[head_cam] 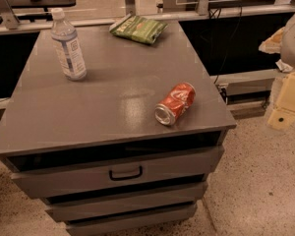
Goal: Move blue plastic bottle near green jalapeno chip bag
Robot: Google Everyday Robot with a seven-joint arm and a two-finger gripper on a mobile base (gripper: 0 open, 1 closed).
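- The blue plastic bottle was seen upright on the far-left part of the grey cabinet top, white cap on, label facing the camera.
- The green jalapeno chip bag was found lying flat at the far edge of the same top, right of the bottle and well apart from it.
- A crushed red soda can was noted on its side near the front-right corner, its silver end turned toward the camera, apart from both bottle and bag.
- The gripper was spotted at the right edge of the view, beyond the cabinet's right side and over the speckled floor, well away from the bottle.
- Nothing was held by it; it was wide open.
- Drawers were seen below the top, the upper one with a dark handle.
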